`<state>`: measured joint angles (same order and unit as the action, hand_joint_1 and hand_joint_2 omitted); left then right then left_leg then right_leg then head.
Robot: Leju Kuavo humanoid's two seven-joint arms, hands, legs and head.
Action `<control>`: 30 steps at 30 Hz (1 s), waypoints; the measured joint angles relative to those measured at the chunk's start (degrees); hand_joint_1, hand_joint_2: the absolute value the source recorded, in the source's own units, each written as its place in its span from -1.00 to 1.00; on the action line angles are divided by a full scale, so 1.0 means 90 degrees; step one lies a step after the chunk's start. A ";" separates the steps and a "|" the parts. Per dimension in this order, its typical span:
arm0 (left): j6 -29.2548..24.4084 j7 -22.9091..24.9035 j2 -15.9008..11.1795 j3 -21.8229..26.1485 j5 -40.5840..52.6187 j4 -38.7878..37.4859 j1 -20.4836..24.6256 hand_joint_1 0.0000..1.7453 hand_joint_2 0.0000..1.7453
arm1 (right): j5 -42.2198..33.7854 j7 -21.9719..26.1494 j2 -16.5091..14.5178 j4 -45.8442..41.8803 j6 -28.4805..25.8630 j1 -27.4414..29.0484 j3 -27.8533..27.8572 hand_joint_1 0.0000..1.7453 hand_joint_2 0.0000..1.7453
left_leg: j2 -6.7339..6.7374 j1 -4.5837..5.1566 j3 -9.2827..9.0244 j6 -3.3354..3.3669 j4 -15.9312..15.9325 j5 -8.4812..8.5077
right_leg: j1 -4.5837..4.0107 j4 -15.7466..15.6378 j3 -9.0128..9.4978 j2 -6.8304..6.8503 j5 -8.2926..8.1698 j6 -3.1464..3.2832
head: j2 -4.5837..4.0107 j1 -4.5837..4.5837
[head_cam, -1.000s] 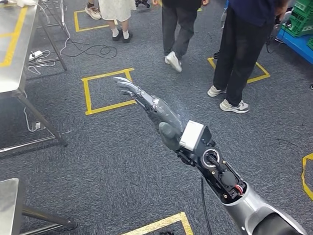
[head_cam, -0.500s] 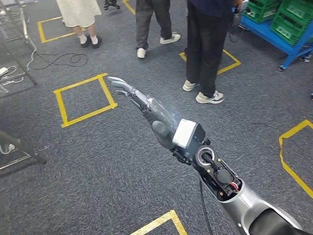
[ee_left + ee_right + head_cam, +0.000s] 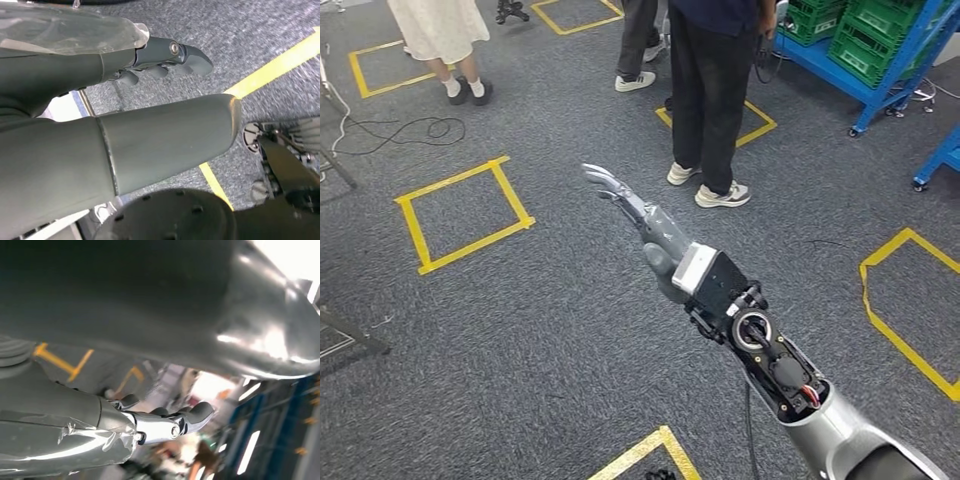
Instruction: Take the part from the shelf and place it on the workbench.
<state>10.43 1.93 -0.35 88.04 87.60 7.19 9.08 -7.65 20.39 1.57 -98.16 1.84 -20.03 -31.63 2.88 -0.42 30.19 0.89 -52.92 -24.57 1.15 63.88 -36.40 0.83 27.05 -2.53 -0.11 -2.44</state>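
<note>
Outstretched over grey carpet [image 3: 546, 330], the robot's right hand [image 3: 641, 215] reaches forward from its silver arm [image 3: 841, 440], fingers [image 3: 601, 178] extended nearly straight and held close together, with nothing in its grasp. The right wrist view shows the same hand [image 3: 113, 427] with its fingers [image 3: 196, 414] straightened and empty, a blurred blue frame behind them. From the left wrist camera, the left hand [image 3: 113, 65] hangs over the carpet [image 3: 241, 30], its thick grey thumb [image 3: 162, 140] lying apart from its dark fingers [image 3: 188, 52], which are stretched out and hold nothing; a yellow tape line [image 3: 279, 62] crosses the floor beneath.

Yellow tape squares [image 3: 463, 215] mark the carpet ahead of the robot. A person in dark trousers and pale trainers [image 3: 709, 100] stands just beyond the right hand's fingertips, on the edge of one taped square. A second person's legs [image 3: 641, 40] show behind, and a person in a light skirt and dark shoes [image 3: 444, 40] stands further to the left, near a loose black cable [image 3: 403, 130] on the floor.

At the upper right, a blue shelf [image 3: 878, 90] on castors carries green crates [image 3: 882, 45], well apart from the right hand. Whether the part lies in those crates cannot be told from these views. A metal leg [image 3: 350, 335] of some frame juts in at the left edge.
</note>
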 joint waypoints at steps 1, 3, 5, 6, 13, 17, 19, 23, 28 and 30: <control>-0.0004 0.0002 -0.0001 0.0000 -0.0001 0.0000 0.0000 -1.00 -1.00 | 0.0033 -0.0018 0.0029 0.0062 -0.0045 0.0030 0.0029 -1.00 -1.00 | 0.0039 0.0008 -0.0011 -0.0038 -0.0027 -0.0030 | -0.0011 -0.0454 0.0231 0.0115 -0.0171 0.0000 | 0.0000 -0.0024; -0.0010 0.0011 -0.0010 0.0001 -0.0002 0.0001 0.0004 -1.00 -1.00 | 0.0066 -0.0033 0.0084 0.0215 -0.0119 0.0105 0.0103 -1.00 -1.00 | 0.0108 0.0031 -0.0022 -0.0104 -0.0071 -0.0072 | -0.0040 -0.0942 0.0457 0.0227 -0.0308 0.0066 | 0.0000 -0.0019; -0.0016 0.0025 -0.0010 0.0002 -0.0002 0.0001 0.0011 -1.00 -1.00 | 0.0091 -0.0081 0.0144 0.0427 -0.0207 0.0226 0.0204 -1.00 -1.00 | 0.0192 0.0022 -0.0035 -0.0164 -0.0072 -0.0084 | -0.0074 -0.0981 0.0447 0.0121 -0.0310 0.0171 | 0.0000 0.0036; -0.0018 0.0035 -0.0008 0.0002 -0.0002 0.0001 0.0013 -1.00 -1.00 | 0.0109 -0.0102 0.0175 0.0550 -0.0244 0.0288 0.0262 -1.00 -1.00 | 0.0197 0.0005 -0.0040 -0.0198 -0.0093 -0.0113 | -0.0077 -0.0997 0.0452 0.0065 -0.0323 0.0212 | 0.0000 0.0052; -0.0035 0.0087 0.0014 0.0002 -0.0001 0.0001 -0.0013 -1.00 -1.00 | 0.0123 -0.0080 0.0306 0.1461 -0.0376 0.0611 0.0638 -1.00 -1.00 | -0.0282 -0.0034 0.0934 -0.0233 -0.2066 -0.0935 | -0.0089 -0.1040 0.0447 -0.0330 -0.0382 0.0357 | 0.0000 0.0195; -0.0039 0.0094 -0.0001 0.0002 0.0004 0.0001 -0.0010 -1.00 -1.00 | -0.0056 0.0072 0.0416 0.2322 -0.0466 0.0680 0.0920 -1.00 -1.00 | -0.0540 -0.0021 0.0251 -0.0114 -0.0470 -0.0133 | -0.0099 -0.1036 0.0447 -0.0585 -0.0394 0.0320 | 0.0000 0.0205; -0.0039 0.0090 -0.0012 0.0003 0.0007 0.0001 0.0002 -1.00 -1.00 | -0.0088 0.0153 0.0473 0.2845 -0.0519 0.0689 0.1067 -1.00 -1.00 | -0.0625 0.0004 0.0090 -0.0087 -0.0112 -0.0043 | -0.0096 -0.1043 0.0428 -0.0683 -0.0408 0.0256 | 0.0000 0.0200; -0.0039 0.0089 0.0007 0.0002 0.0008 0.0001 0.0022 -1.00 -1.00 | 0.0065 0.0292 0.0609 0.4066 -0.0761 0.0687 0.1328 -1.00 -1.00 | -0.0414 -0.0018 0.0030 0.0024 0.0019 0.0040 | -0.0086 -0.0812 0.0306 -0.0541 -0.0254 0.0123 | 0.0000 0.0160; -0.0036 0.0091 0.0008 0.0003 0.0008 0.0001 -0.0019 -1.00 -1.00 | 0.0278 0.0038 0.0693 0.5817 -0.0964 0.0674 0.1545 -1.00 -1.00 | -0.0159 -0.0001 0.0015 0.0074 0.0056 0.0045 | -0.0018 0.0829 -0.0448 -0.0164 0.0455 0.0001 | 0.0000 0.0021; -0.0033 0.0093 0.0017 0.0004 0.0008 0.0001 -0.0027 -1.00 -1.00 | 0.0282 -0.0150 0.0704 0.6412 -0.0966 0.0698 0.1597 -1.00 -1.00 | -0.0053 -0.0009 0.0006 0.0038 0.0035 0.0017 | 0.0028 0.0273 -0.0159 -0.0066 0.0127 -0.0041 | 0.0000 -0.0027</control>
<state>10.14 2.78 -0.20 88.08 87.67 7.19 8.84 -5.11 19.04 7.90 -40.45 -6.86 -13.74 -17.26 2.41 -0.50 30.24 1.23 -52.61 -24.42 1.40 66.34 -37.83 0.23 28.19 -2.91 -0.11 -2.68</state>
